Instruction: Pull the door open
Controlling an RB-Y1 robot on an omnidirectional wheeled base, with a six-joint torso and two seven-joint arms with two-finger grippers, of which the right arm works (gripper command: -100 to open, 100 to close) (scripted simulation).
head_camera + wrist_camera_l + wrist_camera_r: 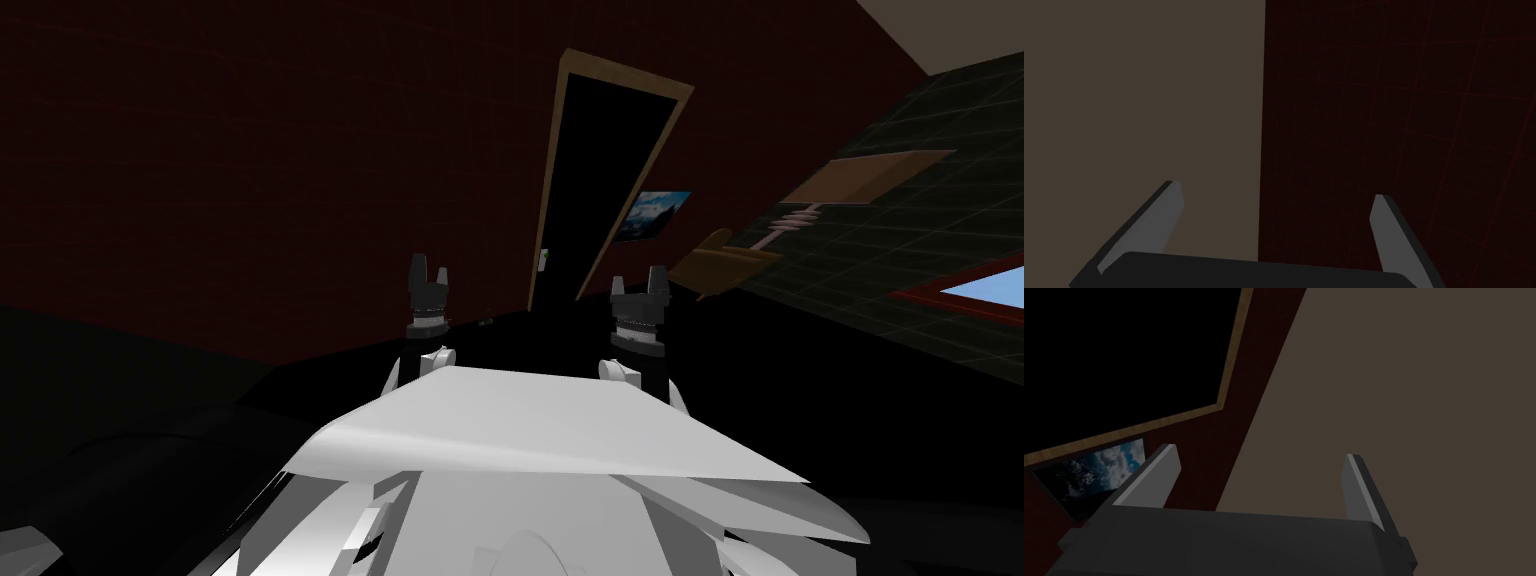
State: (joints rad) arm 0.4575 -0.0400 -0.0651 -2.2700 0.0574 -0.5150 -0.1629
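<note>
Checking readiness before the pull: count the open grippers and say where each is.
2. The left gripper is up before the dark red wall, left of the tan door frame; the right gripper is up just right of the frame's lower end. None seems hidden.

The dark red wall (250, 150) carries a faint grid of thin, brighter red lines. A light tan wooden door frame (553, 170) borders a pure black area (605, 170). The dark-framed picture (652, 215) shows blue sky and white cloud. The tiled wall (930, 230) is dark grey-green (its grid lines a paler green). The red-framed window (985, 290) is light blue. The left end effector (1276, 190) and right end effector (1260, 450) have light grey fingers on dark boxes, against a flat taupe surface (1139, 100).
</note>
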